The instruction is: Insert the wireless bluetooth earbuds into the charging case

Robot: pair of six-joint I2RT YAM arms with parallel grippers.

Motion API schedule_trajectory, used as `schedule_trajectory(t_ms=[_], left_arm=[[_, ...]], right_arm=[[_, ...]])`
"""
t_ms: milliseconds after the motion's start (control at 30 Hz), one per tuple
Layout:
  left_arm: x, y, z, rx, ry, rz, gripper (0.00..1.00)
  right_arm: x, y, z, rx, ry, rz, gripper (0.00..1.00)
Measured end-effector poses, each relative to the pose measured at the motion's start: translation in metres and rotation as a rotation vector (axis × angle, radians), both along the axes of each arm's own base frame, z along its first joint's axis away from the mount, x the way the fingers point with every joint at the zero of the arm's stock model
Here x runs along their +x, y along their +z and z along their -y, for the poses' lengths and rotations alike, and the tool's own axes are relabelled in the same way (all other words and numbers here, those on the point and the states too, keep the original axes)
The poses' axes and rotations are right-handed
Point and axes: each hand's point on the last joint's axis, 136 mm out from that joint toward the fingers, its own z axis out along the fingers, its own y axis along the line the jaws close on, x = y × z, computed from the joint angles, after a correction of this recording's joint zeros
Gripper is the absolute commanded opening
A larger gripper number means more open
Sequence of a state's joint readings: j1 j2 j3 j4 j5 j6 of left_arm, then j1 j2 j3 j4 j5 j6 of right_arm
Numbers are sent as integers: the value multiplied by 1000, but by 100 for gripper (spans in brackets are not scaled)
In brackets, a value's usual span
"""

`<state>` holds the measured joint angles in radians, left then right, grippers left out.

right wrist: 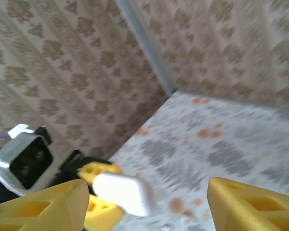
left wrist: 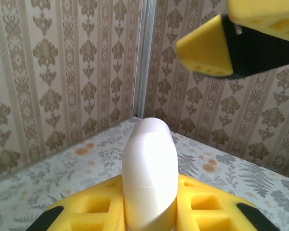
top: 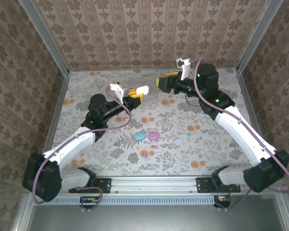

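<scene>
We have the white charging case point(left wrist: 149, 168) clenched in the left gripper point(top: 137, 94). It rises from the bottom centre of the left wrist view, rounded end up, with a thin seam across it low down, so the lid looks closed to us. The right gripper point(top: 162, 82) hangs just beside it, right of centre in the upper half of the top view, jaws spread wide with nothing between them. One of its fingers point(left wrist: 204, 50) juts into the upper right of the left wrist view, apart from the case.

The earbuds lie on the flowered table point(top: 183, 161), well apart from both grippers. A magenta earbud point(top: 145, 154) and a teal earbud point(top: 188, 134) sit in the lower centre of the top view, near a teal case point(top: 140, 136) and a pink case point(top: 154, 135).

We judge the step in hand to be getting the lid open. The seam sits close to the left pads, so they may pin the lid — we would check that first. We would close the right fingers on the broad faces of the upper half, not on the glossy rounded tip, which could squirt free. We cannot tell which side has the hinge, so we would lift gently and stop if the case twists.
</scene>
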<state>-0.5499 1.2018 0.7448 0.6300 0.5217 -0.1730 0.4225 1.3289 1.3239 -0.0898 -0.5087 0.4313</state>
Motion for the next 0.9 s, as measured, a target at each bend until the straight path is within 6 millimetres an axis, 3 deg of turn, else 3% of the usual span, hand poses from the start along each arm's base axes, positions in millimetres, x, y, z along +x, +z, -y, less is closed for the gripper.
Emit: schedule_trajectory(t_ms=[300,567,900], left_arm=[[-12,6,6,-14,-11,116,24],[-11,16,4,-40,5,150,23],[-15,21,5,-50,-10,170,22]], right_arm=[[-11,-47,-34,35,167,-277,61],[-20,-48,-40,26,230,-286,59],[-16,-40,-39,25,211,-280,59]])
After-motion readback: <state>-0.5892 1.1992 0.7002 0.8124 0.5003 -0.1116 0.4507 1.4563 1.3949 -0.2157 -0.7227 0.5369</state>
